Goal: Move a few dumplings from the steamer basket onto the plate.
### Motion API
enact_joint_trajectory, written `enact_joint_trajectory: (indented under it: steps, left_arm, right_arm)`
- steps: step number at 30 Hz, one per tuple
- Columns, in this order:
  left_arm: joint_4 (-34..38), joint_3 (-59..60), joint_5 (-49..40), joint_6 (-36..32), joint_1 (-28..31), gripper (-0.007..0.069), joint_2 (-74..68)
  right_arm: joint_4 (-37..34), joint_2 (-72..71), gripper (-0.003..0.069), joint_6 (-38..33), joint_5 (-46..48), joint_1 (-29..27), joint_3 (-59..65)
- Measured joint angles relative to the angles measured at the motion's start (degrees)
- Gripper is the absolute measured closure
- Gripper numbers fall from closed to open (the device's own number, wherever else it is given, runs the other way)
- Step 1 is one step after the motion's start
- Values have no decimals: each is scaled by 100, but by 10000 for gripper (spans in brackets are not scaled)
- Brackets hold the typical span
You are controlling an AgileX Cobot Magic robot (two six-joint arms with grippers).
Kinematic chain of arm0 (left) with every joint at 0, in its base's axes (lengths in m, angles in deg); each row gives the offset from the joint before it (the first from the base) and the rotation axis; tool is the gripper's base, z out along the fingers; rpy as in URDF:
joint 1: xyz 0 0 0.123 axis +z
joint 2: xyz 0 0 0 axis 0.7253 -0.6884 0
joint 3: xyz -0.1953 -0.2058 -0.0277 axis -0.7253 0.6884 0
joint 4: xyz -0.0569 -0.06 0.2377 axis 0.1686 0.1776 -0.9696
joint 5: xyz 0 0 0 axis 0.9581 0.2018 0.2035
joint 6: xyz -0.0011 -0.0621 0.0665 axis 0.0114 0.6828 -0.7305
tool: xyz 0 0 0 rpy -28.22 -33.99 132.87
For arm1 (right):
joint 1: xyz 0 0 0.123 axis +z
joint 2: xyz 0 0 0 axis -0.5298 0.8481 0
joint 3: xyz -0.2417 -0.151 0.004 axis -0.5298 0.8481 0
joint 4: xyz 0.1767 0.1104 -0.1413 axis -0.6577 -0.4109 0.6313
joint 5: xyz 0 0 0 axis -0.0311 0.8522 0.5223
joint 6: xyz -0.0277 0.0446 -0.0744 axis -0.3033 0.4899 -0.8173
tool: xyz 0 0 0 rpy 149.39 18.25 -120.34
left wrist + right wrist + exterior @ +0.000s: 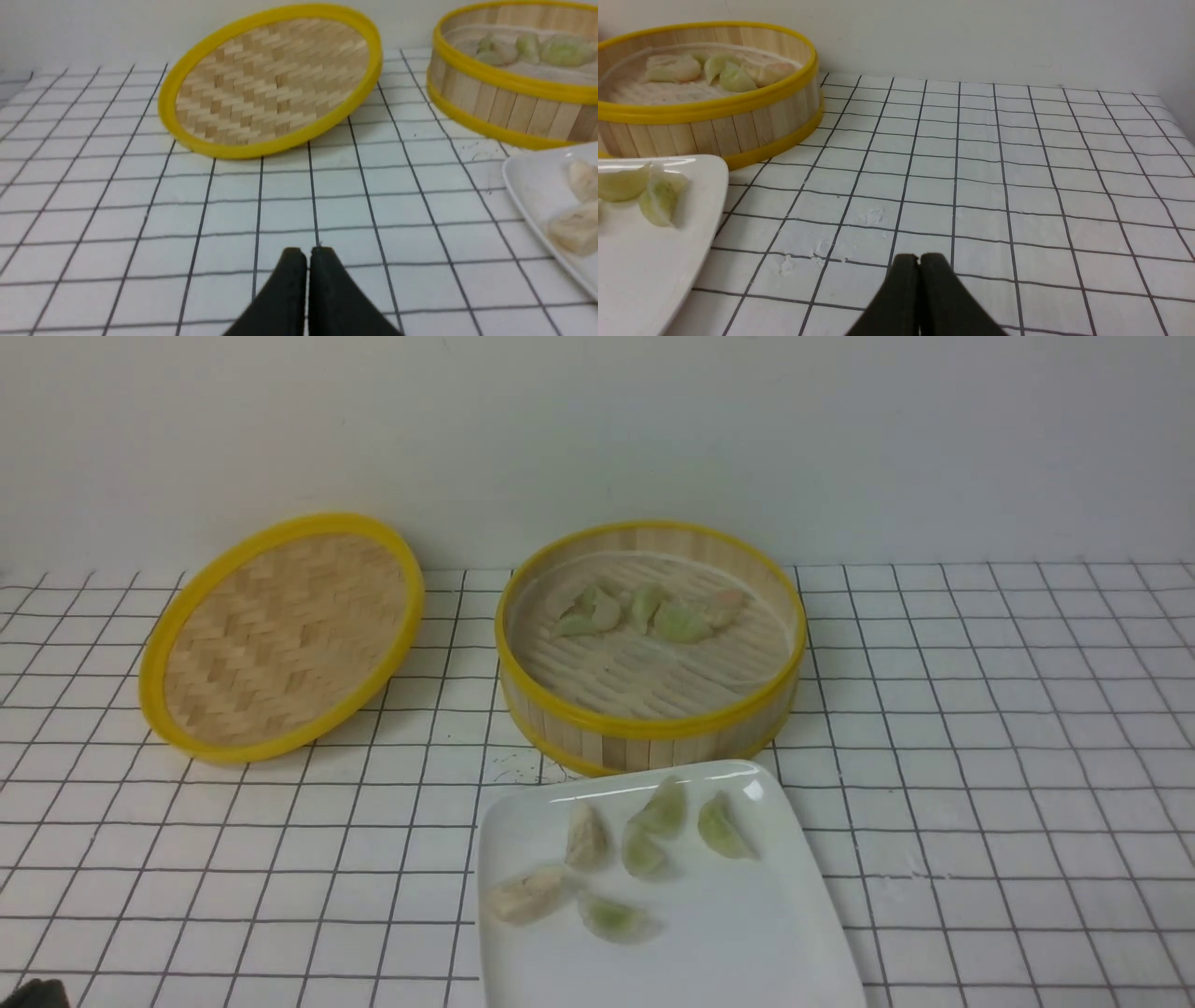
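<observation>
The bamboo steamer basket (651, 728) stands at the table's middle back with several pale green and beige dumplings (653, 611) lying toward its far side. Right in front of it sits the white plate (747, 933), carrying several dumplings (644, 849) in its far half. My left gripper (307, 254) is shut and empty, low over the grid cloth to the left of the plate. My right gripper (919, 259) is shut too, holding nothing, over the cloth to the right of the plate. The front view shows only a dark bit of the left arm at its bottom left corner.
A flat woven lid with a yellow rim (280, 635) leans tilted to the left of the basket. A white wall (597, 429) closes the back. The table's right edge (1174, 116) shows in the right wrist view.
</observation>
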Motion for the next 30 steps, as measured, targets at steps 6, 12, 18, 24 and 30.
enact_joint_trajectory:
  steps: [6, 12, 18, 24, 30]
  left_arm:
    - [23, 153, -17, 0, 0, 631, 8]
    - [23, 153, -17, 0, 0, 631, 8]
    - [23, 153, -17, 0, 0, 631, 8]
    - [23, 153, -17, 0, 0, 631, 8]
    - [23, 153, -17, 0, 0, 631, 8]
  right_arm:
    - [0, 0, 673, 0, 0, 0, 0]
    - [0, 0, 673, 0, 0, 0, 0]
    - [0, 0, 673, 0, 0, 0, 0]
    - [0, 0, 673, 0, 0, 0, 0]
    - [0, 0, 673, 0, 0, 0, 0]
